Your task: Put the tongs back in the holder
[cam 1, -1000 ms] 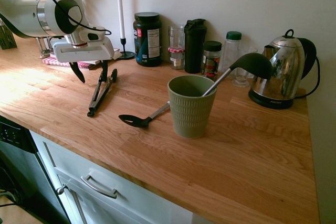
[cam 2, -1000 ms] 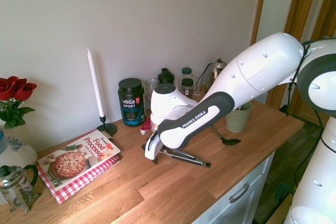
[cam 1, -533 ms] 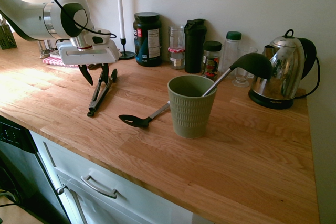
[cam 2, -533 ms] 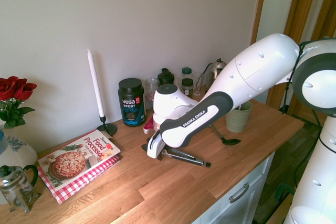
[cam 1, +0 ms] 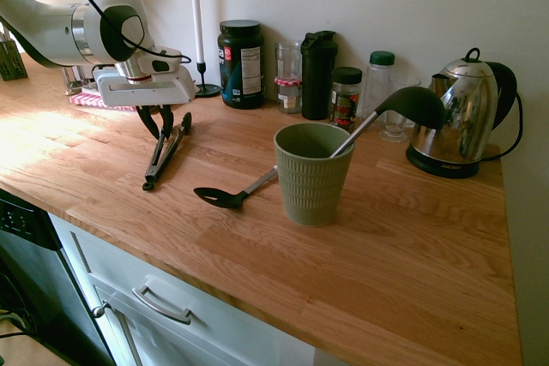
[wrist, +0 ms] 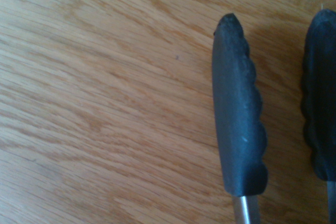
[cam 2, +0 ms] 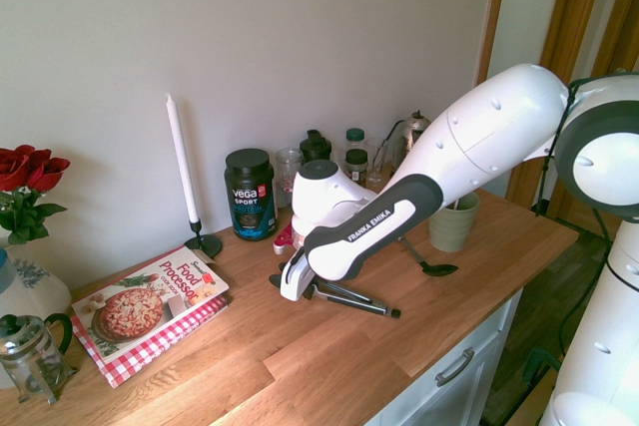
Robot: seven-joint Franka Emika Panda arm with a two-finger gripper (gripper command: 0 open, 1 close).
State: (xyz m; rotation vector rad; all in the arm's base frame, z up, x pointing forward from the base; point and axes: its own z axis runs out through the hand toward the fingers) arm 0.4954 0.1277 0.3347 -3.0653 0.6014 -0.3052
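On the countertop [cam 1: 403, 237]: wood surface bore all the items; none had reached its goal.
Arm: reached in from the picture's left in the first exterior view, wrist aimed almost straight down.
Holder [cam 1: 310, 172]: sage-green ribbed cup stood upright, well apart from the tongs, with only a black ladle [cam 1: 403, 107] leaning in it.
Slotted spoon [cam 1: 230, 194]: lay flat just beside the holder.
Tongs [cam 1: 165, 153]: lay flat on the wood, black tips under the gripper.
Gripper [cam 1: 159, 120]: fingers narrowed around the tongs' tip end; firm contact could not be confirmed.
Progress: grasp under way; lift, carry and drop into the holder all remained.
Change: fingers stood wide a second earlier and had drawn inward since; tongs unmoved.
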